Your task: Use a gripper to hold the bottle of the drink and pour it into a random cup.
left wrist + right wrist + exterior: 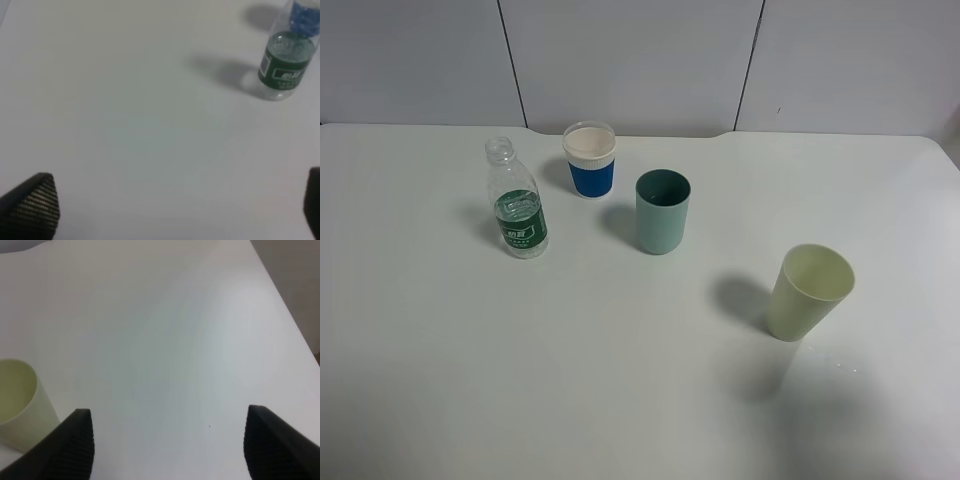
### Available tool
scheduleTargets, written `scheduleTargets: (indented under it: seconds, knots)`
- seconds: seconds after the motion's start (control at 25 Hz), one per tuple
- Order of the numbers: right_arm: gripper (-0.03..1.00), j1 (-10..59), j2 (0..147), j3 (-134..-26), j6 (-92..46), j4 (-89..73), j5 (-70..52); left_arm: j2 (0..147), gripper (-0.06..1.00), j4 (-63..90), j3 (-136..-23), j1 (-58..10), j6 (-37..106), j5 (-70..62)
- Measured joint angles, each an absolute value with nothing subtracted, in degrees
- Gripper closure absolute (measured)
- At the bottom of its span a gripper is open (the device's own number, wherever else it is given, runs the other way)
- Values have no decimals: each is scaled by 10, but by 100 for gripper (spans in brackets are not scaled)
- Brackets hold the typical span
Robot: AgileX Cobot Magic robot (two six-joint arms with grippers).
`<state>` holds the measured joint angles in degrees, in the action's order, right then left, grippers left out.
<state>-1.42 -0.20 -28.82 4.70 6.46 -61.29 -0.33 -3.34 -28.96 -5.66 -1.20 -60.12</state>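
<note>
A small clear bottle of drink (519,212) with a dark green label and no cap stands upright on the white table (570,380), left of centre. It also shows in the left wrist view (285,65), well away from my left gripper (175,205), which is open and empty. Three cups stand nearby: a blue cup with a white rim (590,160), a teal cup (662,211) and a pale yellow cup (807,292). My right gripper (170,442) is open and empty, with the pale yellow cup (17,402) beside one finger. Neither gripper shows in the exterior high view.
Grey wall panels (630,60) stand behind the table's far edge. The table's right edge shows in the right wrist view (285,310).
</note>
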Motion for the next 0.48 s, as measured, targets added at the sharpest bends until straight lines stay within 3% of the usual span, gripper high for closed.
scheduleTargets:
  seconds: [0.48]
  knots:
    - [33,-14,-2,-288,47,65,-613,-3,-5,-33,-290,-57,-12,-601]
